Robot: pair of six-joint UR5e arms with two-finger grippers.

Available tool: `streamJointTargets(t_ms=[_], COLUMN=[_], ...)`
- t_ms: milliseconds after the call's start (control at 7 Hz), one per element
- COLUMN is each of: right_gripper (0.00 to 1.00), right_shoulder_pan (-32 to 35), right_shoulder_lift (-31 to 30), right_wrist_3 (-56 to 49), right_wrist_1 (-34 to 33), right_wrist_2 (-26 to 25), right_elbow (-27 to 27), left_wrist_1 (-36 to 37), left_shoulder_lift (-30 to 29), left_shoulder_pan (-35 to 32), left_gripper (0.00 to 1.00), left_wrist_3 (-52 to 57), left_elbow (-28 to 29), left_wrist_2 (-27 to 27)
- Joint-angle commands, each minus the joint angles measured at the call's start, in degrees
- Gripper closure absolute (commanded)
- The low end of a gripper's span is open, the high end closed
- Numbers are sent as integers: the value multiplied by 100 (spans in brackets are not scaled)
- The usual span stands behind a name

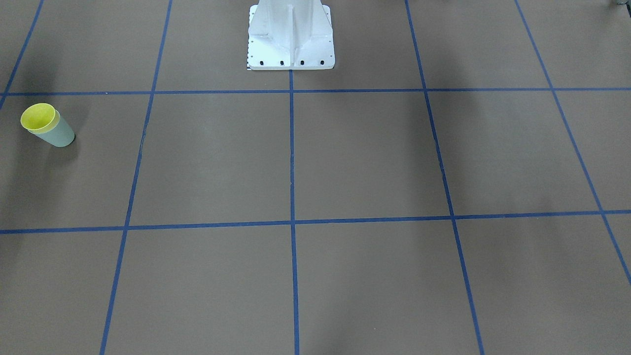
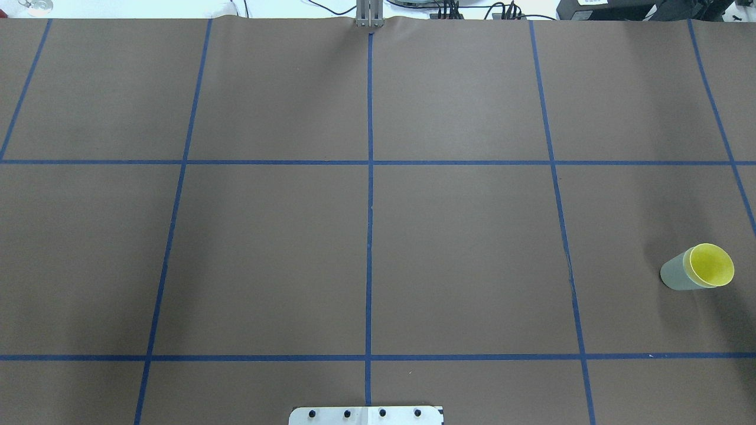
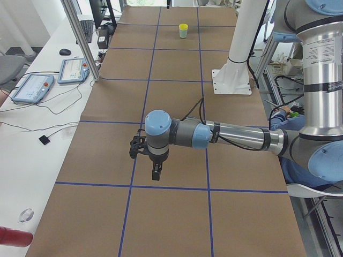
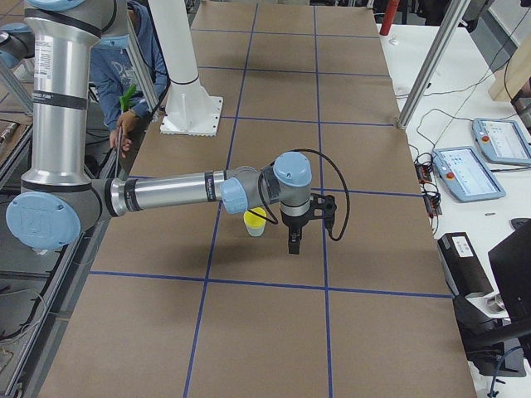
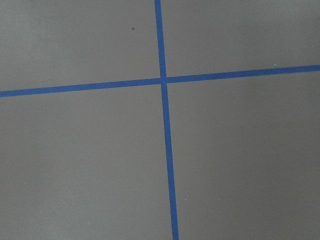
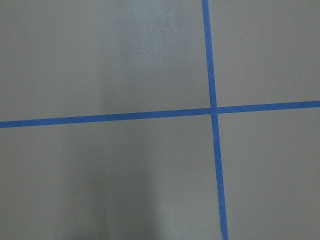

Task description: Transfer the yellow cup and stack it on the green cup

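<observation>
The yellow cup [image 1: 38, 117] sits nested inside the green cup [image 1: 60, 135], upright on the brown table at the robot's right side. The pair also shows in the overhead view, yellow cup [image 2: 711, 264] in green cup [image 2: 675, 276]. In the right side view the stack [image 4: 255, 222] stands just beside my right gripper [image 4: 292, 245], which hangs above the table, apart from it. My left gripper [image 3: 156, 174] hangs above the table far from the cups [image 3: 183, 30]. Both grippers show only in the side views; I cannot tell whether they are open or shut. Both wrist views show only bare table and tape.
The white robot pedestal [image 1: 291, 44] stands at mid-table. Blue tape lines [image 2: 370, 206] divide the brown surface. Side benches hold control tablets [image 3: 32, 88] [image 4: 469, 172] and cables. Metal posts [image 3: 80, 40] stand at the table edge. A person [image 4: 124, 75] sits behind the robot.
</observation>
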Motion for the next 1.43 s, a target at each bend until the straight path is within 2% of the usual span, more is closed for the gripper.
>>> streamJointTargets(t_ms=[0, 143, 286, 429, 1286], right_gripper=[0, 0, 0, 0, 0], right_shoulder_pan=[9, 9, 96, 245, 255], right_shoulder_lift=[-94, -42, 132, 230, 195], right_wrist_3=[-536, -994, -1190, -1227, -1227], right_wrist_1=[-69, -488, -1110, -1438, -1450], right_wrist_2=[-92, -32, -14, 4, 153], right_elbow=[-116, -178, -135, -109, -144], left_wrist_1=[54, 63, 37, 28, -8], left_shoulder_lift=[-79, -71, -18, 34, 1], left_shoulder_pan=[59, 51, 59, 51, 59], left_gripper=[0, 0, 0, 0, 0], left_wrist_3=[-404, -416, -424, -424, -416], left_elbow=[28, -15, -33, -33, -200], left_wrist_2=[5, -4, -4, 5, 57])
